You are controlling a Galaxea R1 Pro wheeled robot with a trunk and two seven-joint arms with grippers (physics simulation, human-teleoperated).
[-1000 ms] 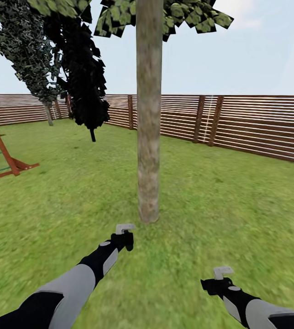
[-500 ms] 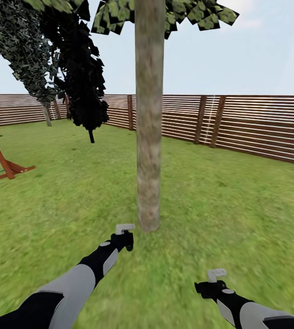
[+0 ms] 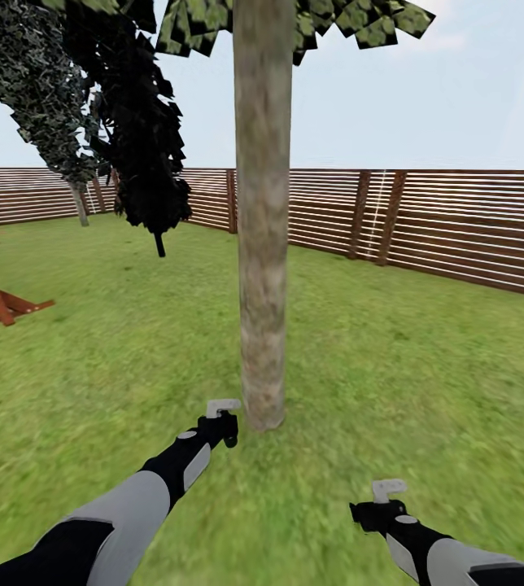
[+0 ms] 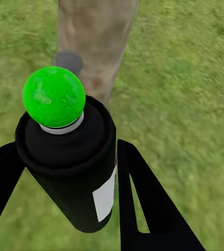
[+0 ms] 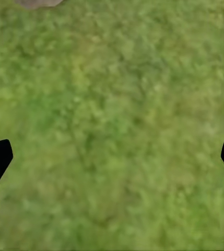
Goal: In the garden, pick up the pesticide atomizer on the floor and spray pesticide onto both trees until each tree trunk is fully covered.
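1. Risk, as a judgement: the left gripper (image 3: 223, 423) is already just beside the foot of the tree trunk (image 3: 262, 244). Any further drift forward could knock the pesticide atomizer (image 4: 72, 167) against the bark and shift it in the grip.
2. A second risk — the nozzle's aim. In the left wrist view the bottle's cap end shows as a bright green ball (image 4: 54, 97), with the trunk base just beyond it. If the spray goes only at this low height, the upper trunk would stay uncovered.
3. No white specks of pesticide can be made out on the bark, so coverage looks not yet begun.
4. Left arm pose: it reaches from the lower left of the head view up toward centre, extended and low, its tip nearly at the trunk's base. Its black fingers (image 4: 143, 193) are clamped on either side of the black bottle with the white label.
5. Right arm pose: it enters at the lower right of the head view, held low over the grass (image 3: 425, 350), well apart from the trunk. The right gripper (image 3: 386, 498) is spread wide and holds nothing — its finger tips sit at opposite edges of the right wrist view over bare lawn.
6. The wooden slat fence (image 3: 457, 220) runs across the middle of the head view; dark conifers (image 3: 140, 138) stand at upper left.
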